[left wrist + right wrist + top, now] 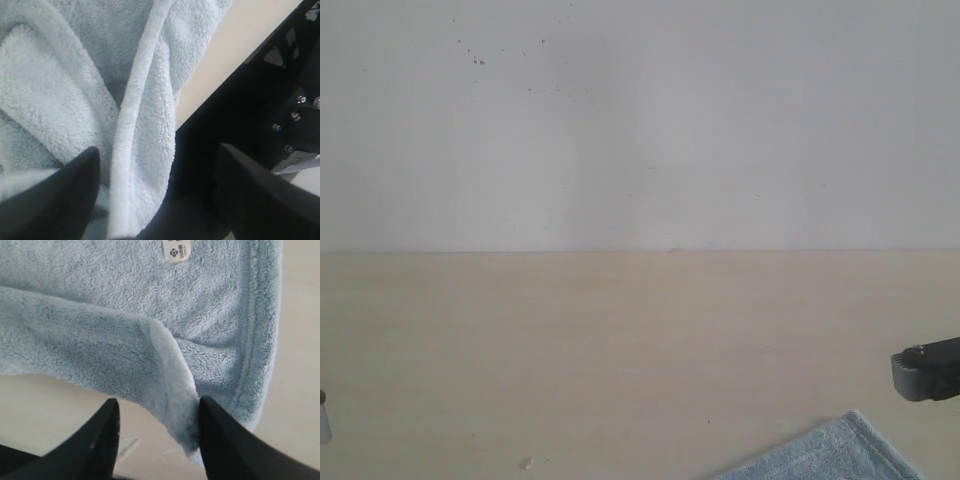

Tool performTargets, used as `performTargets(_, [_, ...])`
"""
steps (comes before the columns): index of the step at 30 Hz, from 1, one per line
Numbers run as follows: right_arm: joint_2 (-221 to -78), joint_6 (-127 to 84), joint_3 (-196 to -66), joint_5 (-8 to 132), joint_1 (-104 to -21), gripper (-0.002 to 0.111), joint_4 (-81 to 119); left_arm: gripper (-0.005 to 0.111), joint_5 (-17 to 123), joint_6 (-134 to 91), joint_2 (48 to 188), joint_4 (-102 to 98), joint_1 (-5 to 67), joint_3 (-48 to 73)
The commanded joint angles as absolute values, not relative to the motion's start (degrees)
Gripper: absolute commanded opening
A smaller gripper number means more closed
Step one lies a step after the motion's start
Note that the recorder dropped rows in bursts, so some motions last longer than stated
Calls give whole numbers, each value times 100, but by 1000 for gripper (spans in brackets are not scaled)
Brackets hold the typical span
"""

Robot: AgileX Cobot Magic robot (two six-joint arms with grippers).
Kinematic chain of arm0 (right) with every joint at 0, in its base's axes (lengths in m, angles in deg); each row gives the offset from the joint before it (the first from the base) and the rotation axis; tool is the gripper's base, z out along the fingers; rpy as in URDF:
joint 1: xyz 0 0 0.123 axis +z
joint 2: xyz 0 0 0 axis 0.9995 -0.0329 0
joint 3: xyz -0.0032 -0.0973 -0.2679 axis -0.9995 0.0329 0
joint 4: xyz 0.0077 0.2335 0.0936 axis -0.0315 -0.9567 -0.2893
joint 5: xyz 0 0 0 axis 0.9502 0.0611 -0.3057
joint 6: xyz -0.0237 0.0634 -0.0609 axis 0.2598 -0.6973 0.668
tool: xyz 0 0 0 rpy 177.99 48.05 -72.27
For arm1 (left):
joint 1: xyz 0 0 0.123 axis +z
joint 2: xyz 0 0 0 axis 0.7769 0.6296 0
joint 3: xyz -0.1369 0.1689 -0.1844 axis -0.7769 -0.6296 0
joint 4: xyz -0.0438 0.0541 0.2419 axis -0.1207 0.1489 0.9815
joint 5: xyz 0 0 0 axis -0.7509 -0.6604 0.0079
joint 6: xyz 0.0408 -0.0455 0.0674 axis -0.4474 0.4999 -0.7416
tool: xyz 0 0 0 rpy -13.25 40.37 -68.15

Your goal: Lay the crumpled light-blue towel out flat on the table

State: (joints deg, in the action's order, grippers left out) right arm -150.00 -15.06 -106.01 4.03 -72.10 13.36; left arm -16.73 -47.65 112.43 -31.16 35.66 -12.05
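Observation:
The light-blue towel point(125, 315) lies crumpled on the beige table point(45, 405), its white tag point(177, 250) facing up near the hem. My right gripper point(159, 400) is open well above the table. A raised fold of the towel point(175, 390) sits between its fingers, against one finger point(225, 440). My left gripper point(158, 148) is also open, over a long rolled ridge of the towel point(145, 125) that runs between its fingers near the table's edge point(220, 70). In the exterior view only one towel corner point(840, 455) shows, at the bottom right.
A white wall point(640, 120) stands behind the wide table point(620, 340). A black part of the right arm point(930, 370) enters at the right edge of the exterior view. Dark robot frame point(280, 100) lies beyond the table edge in the left wrist view.

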Motion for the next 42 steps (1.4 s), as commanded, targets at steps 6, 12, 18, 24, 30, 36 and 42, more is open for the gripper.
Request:
performTargets(6, [-14954, -1547, -10934, 879, -7209, 47, 1342, 71, -37, -4786, 11208, -3413, 3558, -1238])
performTargets(12, [-15095, -1857, -11446, 2258, -7209, 47, 1863, 71, 1654, -4786, 11208, -3402, 3558, -1238])
performTargets(18, [-16412, -2042, -11999, 2502, -7219, 47, 1938, 71, 2867, -4786, 11234, -3493, 3558, -1238])
performTargets(24, [-17950, -2074, -12950, 1288, -7219, 47, 2008, 71, 3057, -4786, 11497, -3753, 3558, -1238])
performTargets(30, [-18781, -2389, -13586, 931, -7219, 47, 2323, 71, 3022, -4786, 11819, -3793, 3558, -1238])
performTargets(36, [-19261, -2393, -13579, 1038, -7219, 47, 2336, 71, 3031, -4816, 11876, -4065, 3558, -1228])
performTargets(42, [-19486, -2544, -13579, 1179, -7219, 47, 2350, 71, 3031, -4999, 11876, -4065, 3558, -1228])
